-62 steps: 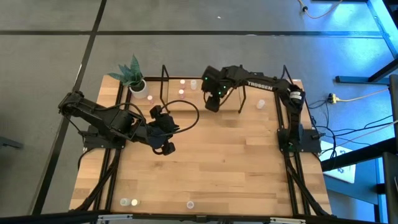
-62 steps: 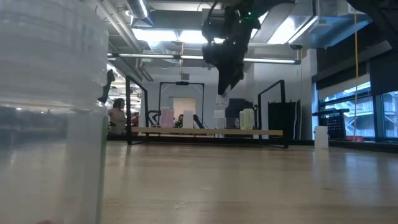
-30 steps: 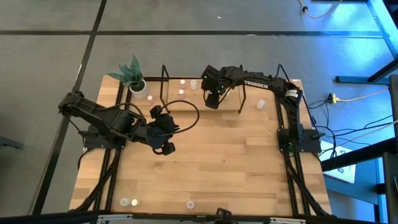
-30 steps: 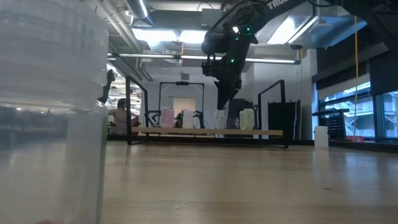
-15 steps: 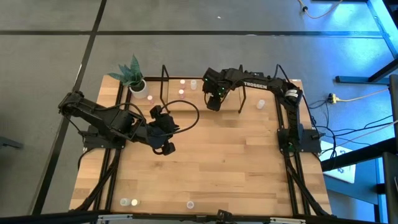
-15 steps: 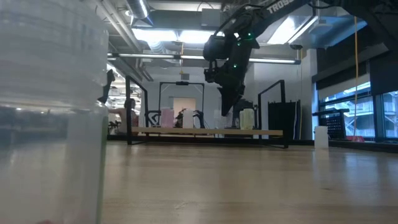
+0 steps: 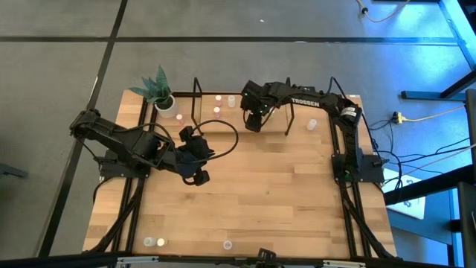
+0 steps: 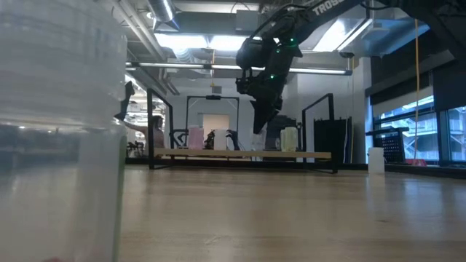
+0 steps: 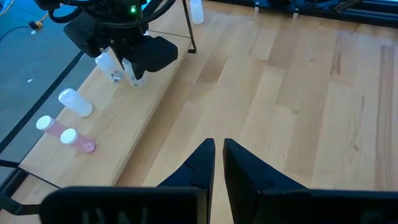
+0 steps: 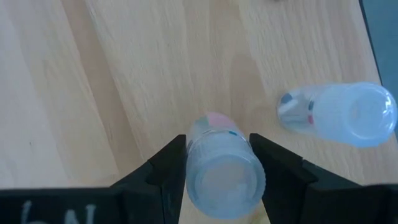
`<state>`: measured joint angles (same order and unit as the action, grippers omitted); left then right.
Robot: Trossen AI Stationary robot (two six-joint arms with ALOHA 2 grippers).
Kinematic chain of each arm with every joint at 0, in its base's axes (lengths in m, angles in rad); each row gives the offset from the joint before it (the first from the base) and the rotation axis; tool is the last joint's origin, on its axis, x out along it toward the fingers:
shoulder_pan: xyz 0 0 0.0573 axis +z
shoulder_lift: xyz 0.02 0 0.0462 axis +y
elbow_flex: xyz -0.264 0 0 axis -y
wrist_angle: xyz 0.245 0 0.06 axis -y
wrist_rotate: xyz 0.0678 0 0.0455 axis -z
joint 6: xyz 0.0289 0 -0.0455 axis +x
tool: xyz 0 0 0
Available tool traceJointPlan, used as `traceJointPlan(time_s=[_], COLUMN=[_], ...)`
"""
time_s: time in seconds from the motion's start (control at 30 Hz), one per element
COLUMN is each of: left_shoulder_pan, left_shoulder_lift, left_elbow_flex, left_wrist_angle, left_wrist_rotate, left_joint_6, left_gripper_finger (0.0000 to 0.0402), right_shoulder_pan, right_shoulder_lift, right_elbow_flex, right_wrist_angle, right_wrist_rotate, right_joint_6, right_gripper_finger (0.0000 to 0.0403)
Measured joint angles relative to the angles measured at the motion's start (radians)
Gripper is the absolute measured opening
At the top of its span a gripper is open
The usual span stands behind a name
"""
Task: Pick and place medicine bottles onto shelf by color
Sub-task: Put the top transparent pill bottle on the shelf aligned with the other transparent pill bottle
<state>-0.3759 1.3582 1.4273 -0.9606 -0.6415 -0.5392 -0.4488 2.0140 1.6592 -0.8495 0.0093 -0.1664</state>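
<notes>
two arms work at the desk (image 7: 260, 186). right gripper (image 7: 253, 121) is over the shelf (image 7: 223, 123) at the far side of desk, fingers (image 10: 163, 168) pinching a white-cap medicine bottle (image 10: 224, 174) held upright just above the shelf board. second white-cap bottle (image 10: 342, 116) stands just beside it on the shelf. farther left on the shelf, in left wrist view, a white bottle (image 9: 75, 102) and two pink ones (image 9: 68, 135) lie on their sides. left gripper (image 7: 198, 176) waits above desk centre-left, fingers (image 9: 202, 165) pressed together, holding nothing. three more bottles (image 7: 154, 242) stay at near edge of desk. plant pot (image 7: 165, 103) is at far left corner.
</notes>
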Motion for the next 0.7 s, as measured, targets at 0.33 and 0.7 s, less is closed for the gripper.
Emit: traceJointPlan(time_s=[0.33,0.7], left_shoulder_pan=[0.000,0.000], left_shoulder_lift=[0.000,0.000], left_elbow_flex=[0.000,0.000], left_wrist_angle=[0.000,0.000], left_wrist_rotate=[0.000,0.000], left_joint_6=[0.000,0.000], left_gripper_finger=[0.0027,0.0027], right_shoulder_pan=[0.000,0.000], right_shoulder_lift=[0.000,0.000], right_elbow_flex=[0.000,0.000], right_wrist_angle=[0.001,0.001], right_wrist_rotate=[0.067,0.025], right_joint_6=[0.000,-0.040], right_gripper_finger=[0.0167,0.0167])
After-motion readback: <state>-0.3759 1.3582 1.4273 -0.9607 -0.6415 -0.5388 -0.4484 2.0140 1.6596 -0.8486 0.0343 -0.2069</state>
